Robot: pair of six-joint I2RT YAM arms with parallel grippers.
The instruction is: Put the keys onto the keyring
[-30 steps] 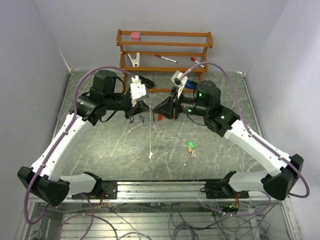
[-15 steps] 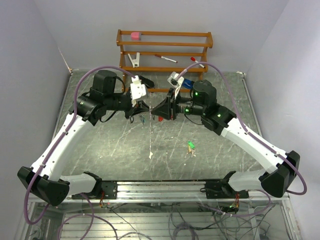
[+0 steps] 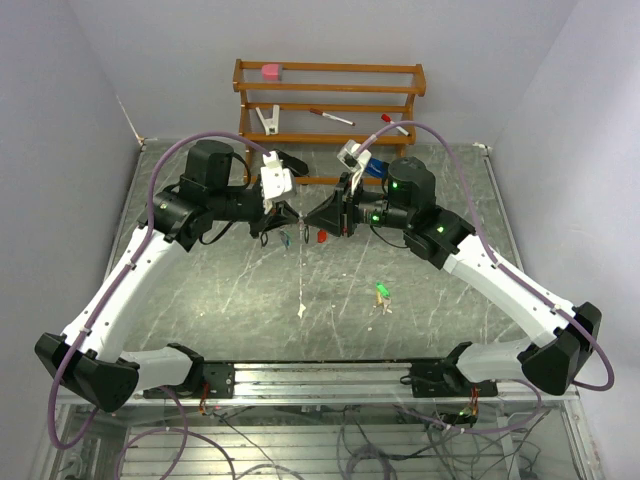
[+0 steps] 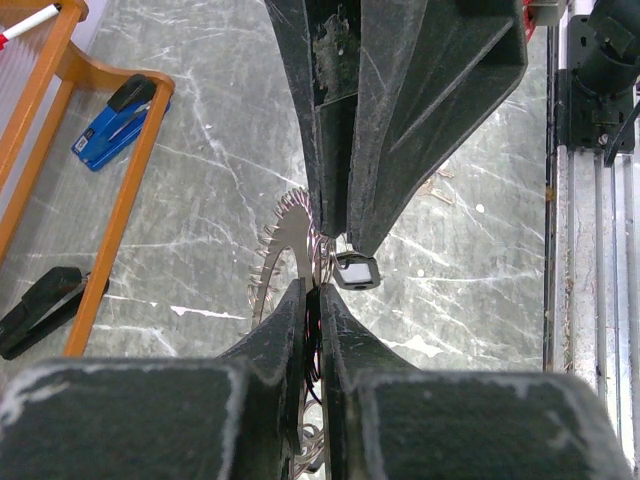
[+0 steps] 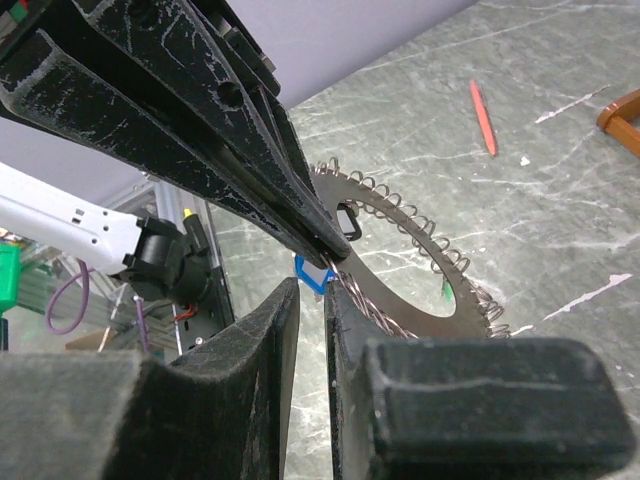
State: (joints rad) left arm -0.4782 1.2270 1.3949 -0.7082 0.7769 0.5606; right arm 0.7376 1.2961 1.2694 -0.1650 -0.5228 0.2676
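The left jaws are squeezed shut on the keyring, their fingertips nipping its wire rim. The hoop fans out at 11 o'clock from them, held clear of the bench. That hold, I judge, steadies the ring in mid-air so the other arm can work at one spot on the wire. A dark key hangs at 6 o'clock under the left tips. The right jaws meet them tip to tip, closed to a thin slit, seemingly on the same rim; the ring spreads at 2 o'clock from their fingertips. A red key dangles beneath. A green key lies loose on the bench at 5 o'clock — probably not yet threaded.
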